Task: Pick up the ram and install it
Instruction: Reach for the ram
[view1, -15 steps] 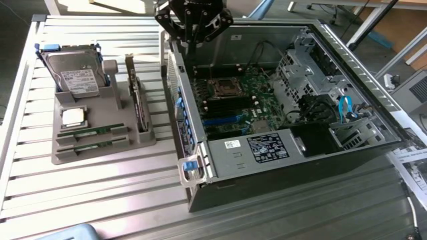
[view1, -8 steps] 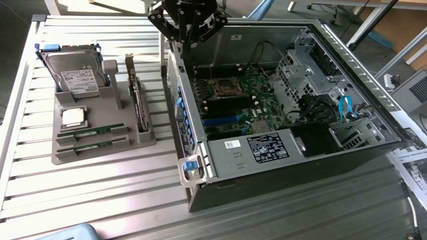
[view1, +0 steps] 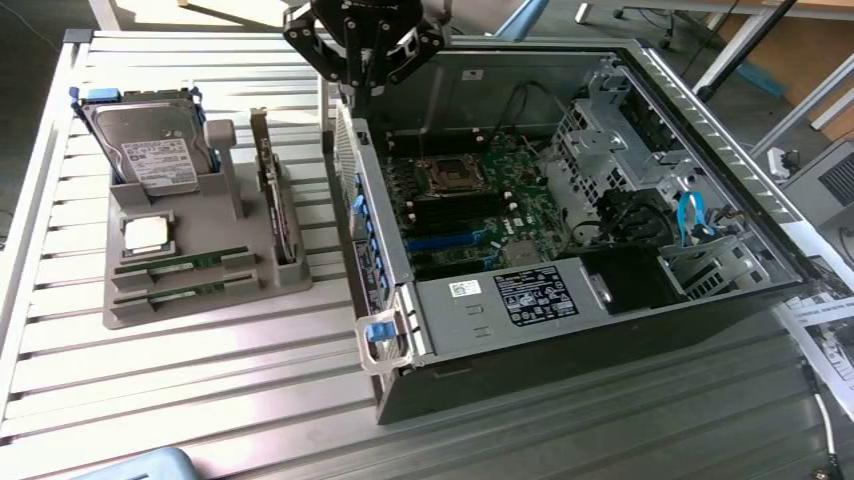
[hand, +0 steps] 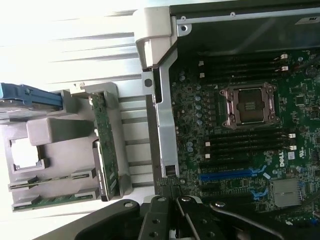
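Two green ram sticks (view1: 180, 266) stand on edge in slots at the front of a grey holder tray (view1: 160, 312); in the wrist view they (hand: 50, 201) sit at the tray's edge. My gripper (view1: 363, 82) hangs high over the rear wall of the open computer case (view1: 400, 330), between tray and motherboard. Its black fingers (hand: 167, 186) are pressed together with nothing between them. The motherboard (view1: 487, 200) lies inside the case, with black ram slots (hand: 245, 145) on both sides of the CPU socket (hand: 250, 105).
The tray also holds a hard drive (view1: 154, 150), a square silver CPU (view1: 144, 234) and an upright expansion card (view1: 274, 200). A blue latch (view1: 382, 335) sticks out at the case's corner. The slatted metal table (view1: 200, 400) extends toward the front.
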